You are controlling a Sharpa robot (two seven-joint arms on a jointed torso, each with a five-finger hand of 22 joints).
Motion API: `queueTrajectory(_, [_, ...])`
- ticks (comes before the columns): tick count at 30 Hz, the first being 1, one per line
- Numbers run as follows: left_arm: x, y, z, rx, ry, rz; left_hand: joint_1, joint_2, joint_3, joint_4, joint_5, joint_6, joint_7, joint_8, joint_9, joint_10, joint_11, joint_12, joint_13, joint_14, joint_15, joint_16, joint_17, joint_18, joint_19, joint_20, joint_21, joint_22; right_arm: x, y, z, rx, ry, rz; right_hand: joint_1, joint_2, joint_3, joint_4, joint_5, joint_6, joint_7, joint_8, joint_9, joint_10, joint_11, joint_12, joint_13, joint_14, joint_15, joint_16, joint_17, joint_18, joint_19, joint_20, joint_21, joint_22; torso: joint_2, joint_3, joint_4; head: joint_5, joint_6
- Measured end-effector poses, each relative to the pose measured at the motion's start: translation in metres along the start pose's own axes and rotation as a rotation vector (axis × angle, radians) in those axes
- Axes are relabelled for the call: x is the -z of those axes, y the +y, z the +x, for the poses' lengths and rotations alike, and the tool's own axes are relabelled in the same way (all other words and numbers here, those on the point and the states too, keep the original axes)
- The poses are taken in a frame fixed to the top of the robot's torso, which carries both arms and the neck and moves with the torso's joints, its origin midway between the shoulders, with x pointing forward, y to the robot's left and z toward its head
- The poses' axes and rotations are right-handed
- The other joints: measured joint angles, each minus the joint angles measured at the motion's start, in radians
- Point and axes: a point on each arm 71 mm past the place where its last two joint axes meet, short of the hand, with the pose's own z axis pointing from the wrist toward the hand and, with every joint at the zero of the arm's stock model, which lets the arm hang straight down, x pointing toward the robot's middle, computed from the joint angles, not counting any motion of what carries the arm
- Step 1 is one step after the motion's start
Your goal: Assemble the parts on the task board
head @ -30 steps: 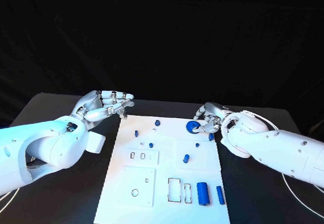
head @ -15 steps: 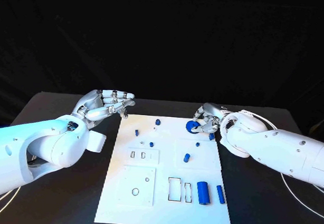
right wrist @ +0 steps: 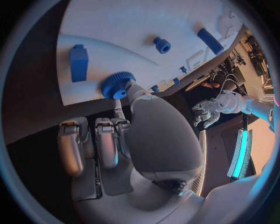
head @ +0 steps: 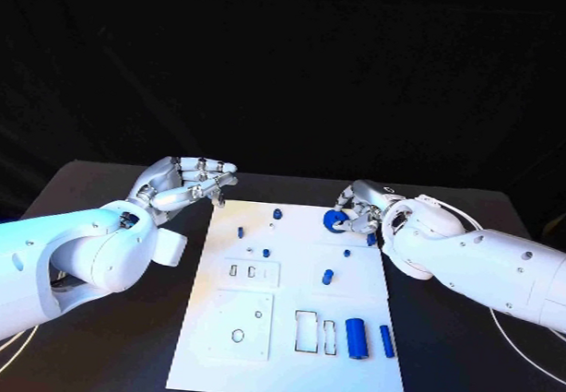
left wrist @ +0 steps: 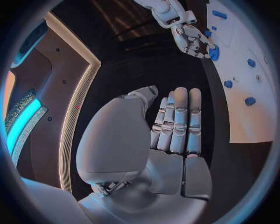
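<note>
Two hands differ: right hand (head: 365,212) pinches a blue gear (head: 337,220) on the task board (head: 289,363); left hand (head: 188,182) spread, holding nothing.

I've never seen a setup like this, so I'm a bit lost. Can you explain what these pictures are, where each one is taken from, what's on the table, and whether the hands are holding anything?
This is a robot with two white arms, each ending in a silver hand. One picture looks down from a camera on its head. The two round pictures come from cameras at its wrists, behind each hand.

On the black table lies a white task board with cut-out slots and small blue parts on it.

The right hand is at the board's far right corner, its fingertips on a blue toothed wheel; the right wrist view shows the same wheel at the board's edge, pinched by the fingertips.

The left hand is beside the board's far left corner. Its own wrist view shows the fingers straight, side by side and holding nothing.
</note>
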Motion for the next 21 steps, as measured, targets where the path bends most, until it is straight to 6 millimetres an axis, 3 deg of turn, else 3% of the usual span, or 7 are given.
queueTrajectory(10, [-0.001, 0.000, -0.001, -0.001, -0.002, 0.000, 0.004, 0.004, 0.000, 0.000, 0.000, 0.000, 0.000, 0.000, 0.000, 0.000, 0.000, 0.000, 0.001, -0.006, -0.002, 0.000, 0.000, 0.000, 0.000, 0.000, 0.006, 0.001, 0.008, 0.053, -0.004, 0.017, -0.110, -0.134, 0.000, 0.000, 0.016, -0.011, 0.000, 0.000, 0.000, 0.001, 0.000, 0.004, -0.004, 0.000, 0.000, -0.001, -0.001, 0.000, 0.000, 0.000, 0.001, -0.006, 0.000, 0.001, -0.001, -0.0003, -0.0003, 0.007, 0.002])
queueTrajectory(16, [-0.001, 0.001, 0.001, 0.000, 0.000, 0.000, 0.004, 0.004, 0.000, 0.000, 0.000, 0.000, 0.000, 0.000, 0.000, 0.000, 0.000, 0.000, 0.001, -0.008, -0.001, 0.000, 0.000, 0.000, 0.000, 0.000, 0.006, 0.001, 0.008, 0.092, 0.001, 0.018, -0.138, -0.217, 0.000, 0.000, 0.017, -0.011, -0.001, 0.000, 0.000, 0.001, 0.000, 0.004, -0.004, 0.000, 0.000, -0.001, 0.000, 0.000, 0.001, 0.000, 0.001, -0.006, 0.000, 0.001, 0.000, -0.0005, -0.0006, 0.008, 0.004])
queueTrajectory(21, [-0.002, 0.001, 0.002, 0.001, 0.002, 0.000, 0.004, 0.004, 0.000, 0.000, 0.000, 0.000, 0.000, 0.000, 0.001, 0.000, 0.000, 0.000, 0.001, -0.008, -0.001, 0.000, 0.000, 0.000, 0.000, 0.000, 0.006, 0.001, 0.006, 0.111, 0.009, 0.021, -0.141, -0.251, 0.000, 0.000, 0.021, -0.015, -0.001, 0.000, 0.000, 0.001, -0.004, 0.004, -0.004, 0.000, 0.000, -0.001, 0.000, 0.000, 0.001, 0.000, 0.001, -0.006, 0.000, 0.001, 0.001, -0.0007, 0.0007, 0.009, 0.004])
